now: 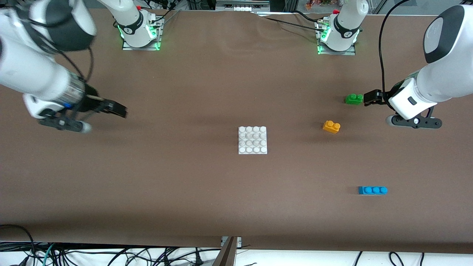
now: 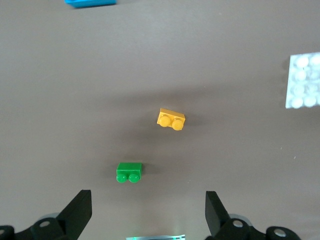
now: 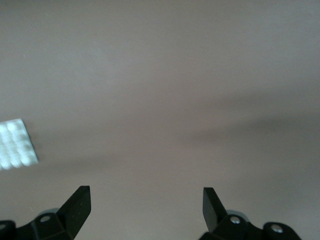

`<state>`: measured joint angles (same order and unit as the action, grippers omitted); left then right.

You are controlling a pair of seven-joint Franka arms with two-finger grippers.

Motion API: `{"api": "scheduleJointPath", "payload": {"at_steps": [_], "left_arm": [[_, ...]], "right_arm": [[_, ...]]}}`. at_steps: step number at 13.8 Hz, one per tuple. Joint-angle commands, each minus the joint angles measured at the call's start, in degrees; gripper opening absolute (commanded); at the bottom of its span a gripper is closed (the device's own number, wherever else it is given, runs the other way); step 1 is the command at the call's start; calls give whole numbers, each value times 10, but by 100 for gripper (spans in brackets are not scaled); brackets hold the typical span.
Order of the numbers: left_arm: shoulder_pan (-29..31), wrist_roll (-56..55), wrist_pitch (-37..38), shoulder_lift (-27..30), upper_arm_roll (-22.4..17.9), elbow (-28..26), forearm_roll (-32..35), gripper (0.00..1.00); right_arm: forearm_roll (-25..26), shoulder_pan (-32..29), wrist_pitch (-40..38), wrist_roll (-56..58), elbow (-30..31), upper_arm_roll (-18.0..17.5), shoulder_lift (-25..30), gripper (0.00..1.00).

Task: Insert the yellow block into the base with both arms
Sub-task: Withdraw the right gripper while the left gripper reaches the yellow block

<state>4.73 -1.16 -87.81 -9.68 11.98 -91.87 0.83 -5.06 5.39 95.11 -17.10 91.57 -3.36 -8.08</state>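
The yellow block (image 1: 331, 126) lies on the brown table between the white base (image 1: 252, 140) and the left arm's end; it also shows in the left wrist view (image 2: 171, 119). My left gripper (image 1: 372, 97) is open and empty, up in the air beside the green brick (image 1: 353, 99), apart from the yellow block. In its wrist view the gripper (image 2: 148, 210) has the green brick (image 2: 129, 172) just ahead of it and the base (image 2: 304, 81) at the edge. My right gripper (image 1: 119, 109) is open and empty over bare table toward the right arm's end; its wrist view (image 3: 146, 205) shows the base (image 3: 17, 144).
A blue three-stud brick (image 1: 372, 190) lies nearer the front camera than the yellow block, toward the left arm's end; it shows in the left wrist view (image 2: 90, 2). Both arm bases (image 1: 138, 29) (image 1: 338, 35) stand along the table's back edge.
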Motion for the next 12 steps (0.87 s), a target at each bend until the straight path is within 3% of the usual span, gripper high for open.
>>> {"api": "scheduleJointPath", "payload": {"at_steps": [1,4,6,8,10,12], "left_arm": [[-10,68,-13,-26,-1,6,-7,100],[-10,171,-25,-61,0,-16,-19,100],[-10,228,-73,-55,0,-71,-28,100],[-7,235,-141,-42,-1,-122,-24,100],[-8,231,-215,-16,-1,-188,-21,100],[-2,232,-248,-14,-1,-219,-20,100]], "right_arm": [[-8,-61,-35,139,37,-18,71,99],[1,-83,-67,172,39,-15,111,99],[15,-83,-76,176,32,-8,114,99],[17,-80,-74,175,31,-2,110,99],[25,-64,-69,175,-5,9,66,99],[28,-62,-76,177,-29,13,53,99]]}}
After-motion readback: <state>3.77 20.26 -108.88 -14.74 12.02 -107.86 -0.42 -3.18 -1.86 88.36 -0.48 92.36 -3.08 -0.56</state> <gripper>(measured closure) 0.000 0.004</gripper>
